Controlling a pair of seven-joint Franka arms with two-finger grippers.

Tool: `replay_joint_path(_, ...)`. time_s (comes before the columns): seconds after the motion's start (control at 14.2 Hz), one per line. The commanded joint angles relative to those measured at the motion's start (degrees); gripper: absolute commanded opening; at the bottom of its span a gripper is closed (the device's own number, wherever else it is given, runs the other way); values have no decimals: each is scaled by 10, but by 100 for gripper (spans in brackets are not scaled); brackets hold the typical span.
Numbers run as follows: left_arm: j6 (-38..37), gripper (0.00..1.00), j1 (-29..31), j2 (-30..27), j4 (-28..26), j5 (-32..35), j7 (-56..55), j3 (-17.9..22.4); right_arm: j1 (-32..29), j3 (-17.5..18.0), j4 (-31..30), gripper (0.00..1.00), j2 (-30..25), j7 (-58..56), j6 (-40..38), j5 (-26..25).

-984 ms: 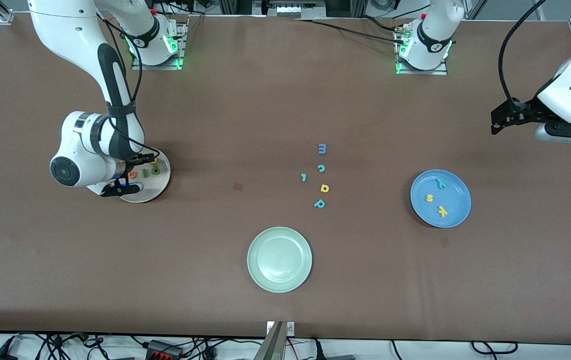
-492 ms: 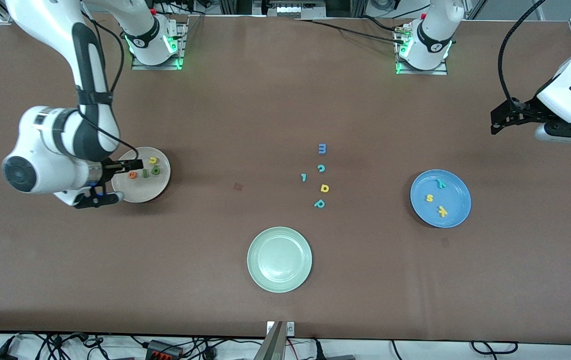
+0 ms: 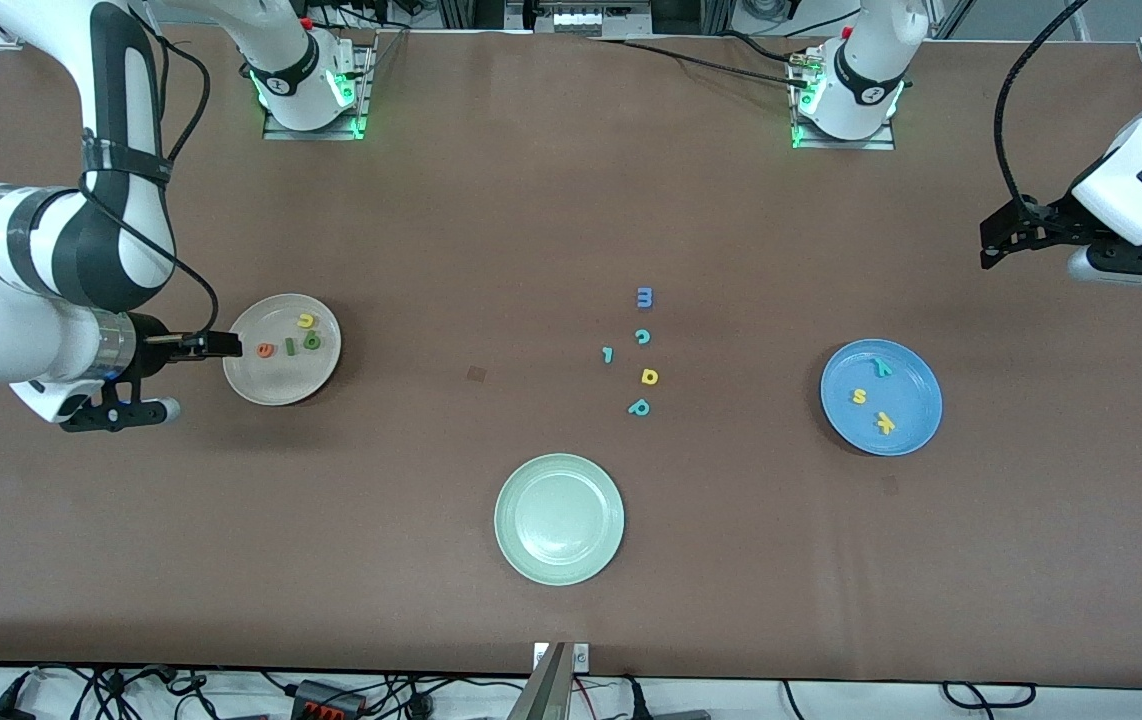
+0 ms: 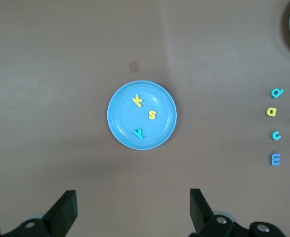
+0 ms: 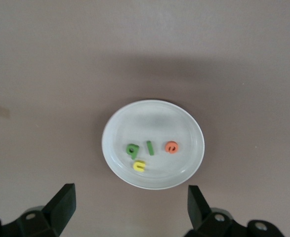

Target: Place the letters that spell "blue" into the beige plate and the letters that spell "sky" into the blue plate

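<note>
With all four "blue" letters lying in the beige plate and all three "sky" letters in the blue plate, sorting looks complete; no carry seems left. Right end effector: wide, empty, raised well above the table, off the beige plate on the side toward the right arm's end of the counter, fingertips pointing mostly down. From it, orange e lies closest, then dark green l, green b, with yellow u beside b; the e, l and b run across the fingers' pointing direction. Left end effector: wide, empty, up over the counter's edge at the left arm's end, waiting; blue plate sits below and ahead of it in its wrist view, holding yellow s, yellow k, teal y. Leftovers between the two end effectors, mid-counter: blue m, teal c, teal l-like piece, yellow a, teal p; pale green plate empty. Judgement: neither arm needs a letter; right arm is already well clear of the plate and letters, moving away.
</note>
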Motion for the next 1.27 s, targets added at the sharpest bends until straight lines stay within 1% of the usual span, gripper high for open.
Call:
replay_joint_path(0.0,-12,100,-1,5,14,-12,10,2,9,1,25,100,2,83,-14,14)
replay_joint_path(0.14,-12,100,-2,5,14,-12,10,2,21,5,24,100,-8,124,-9,14)
replay_joint_path(0.21,-12,100,-2,5,14,-12,10,2,16,13,25,100,-12,134,-5,11)
replay_joint_path(0.28,-12,100,-2,5,15,-12,10,2,3,34,25,100,-19,127,-5,2)
replay_joint_path(0.42,-12,100,-2,5,14,-12,10,2,-50,88,26,100,-39,125,5,-28)
replay_joint_path(0.49,-12,100,-2,5,14,-12,10,2,-82,120,26,100,-51,125,17,-64)
replay_joint_path(0.56,-12,100,-2,5,14,-12,10,2,-106,146,26,100,-62,125,28,-112)
replay_joint_path(0.63,-12,100,-2,5,15,-12,10,2,-125,170,26,100,-74,133,37,-142)
replay_joint_path(0.77,-12,100,-2,5,14,-12,10,2,-177,213,26,100,-102,133,37,-144)
replay_joint_path(0.84,-12,100,-1,5,15,-12,12,2,-198,224,26,100,-113,128,36,-144)
replay_joint_path(1.05,-12,100,-1,5,14,-12,11,2,-244,234,26,100,-140,119,29,-145)
replay_joint_path(1.12,-12,100,-1,5,14,-12,11,2,-265,249,26,100,-150,117,28,-145)
replay_joint_path(1.2,-11,100,-1,5,15,-12,11,2,-293,275,26,100,-159,114,25,-147)
